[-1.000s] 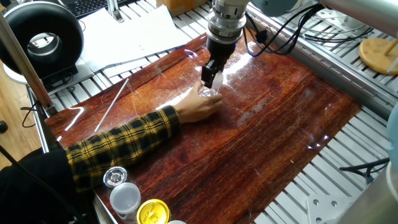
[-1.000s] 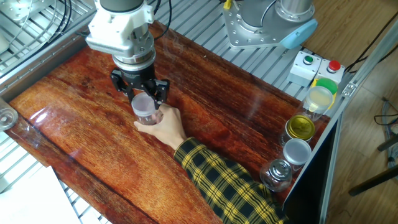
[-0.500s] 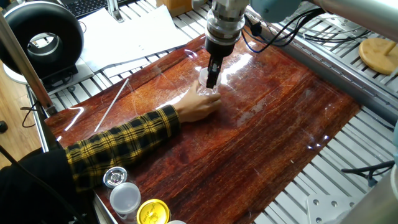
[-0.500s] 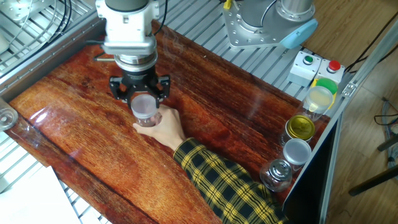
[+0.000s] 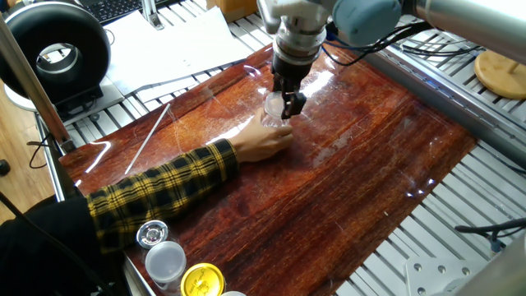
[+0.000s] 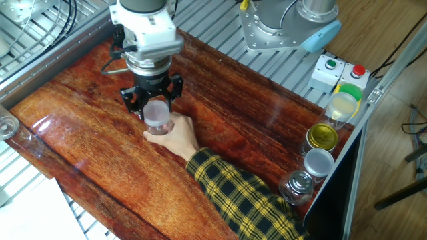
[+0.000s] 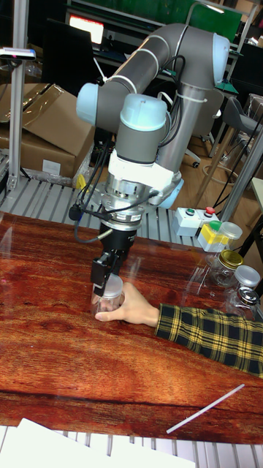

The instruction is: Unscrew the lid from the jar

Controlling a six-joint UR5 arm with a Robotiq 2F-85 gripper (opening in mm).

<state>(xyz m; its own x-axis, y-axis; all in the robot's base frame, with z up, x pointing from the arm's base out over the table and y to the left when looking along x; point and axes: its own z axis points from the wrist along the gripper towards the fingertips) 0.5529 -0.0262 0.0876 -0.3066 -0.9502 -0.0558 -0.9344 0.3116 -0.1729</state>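
Observation:
The small clear jar (image 6: 159,126) stands upright on the red wooden table (image 6: 80,153). A person's hand (image 6: 177,137) holds it from the side. Its translucent white lid (image 6: 156,113) sits on top, and my gripper (image 6: 155,107) comes straight down over it, shut on the lid with a black finger on either side. In the tall fixed view the gripper (image 7: 107,282) hangs from the grey arm above the jar (image 7: 109,308) and the hand (image 7: 134,307). One fixed view shows the gripper (image 5: 283,104) over the jar (image 5: 274,118), which the fingers partly hide.
The plaid-sleeved arm (image 6: 240,193) reaches across the table from the near right. Other jars stand at the table's edge: a yellow-lidded one (image 6: 322,136), a white-lidded one (image 6: 319,162) and a metal-lidded one (image 6: 297,186). A button box (image 6: 340,71) is behind them. A thin white rod (image 5: 149,136) lies on the table.
My gripper has turned about its vertical axis over the lid, so the fingers now stand at a different angle. The hand and jar have stayed in place.

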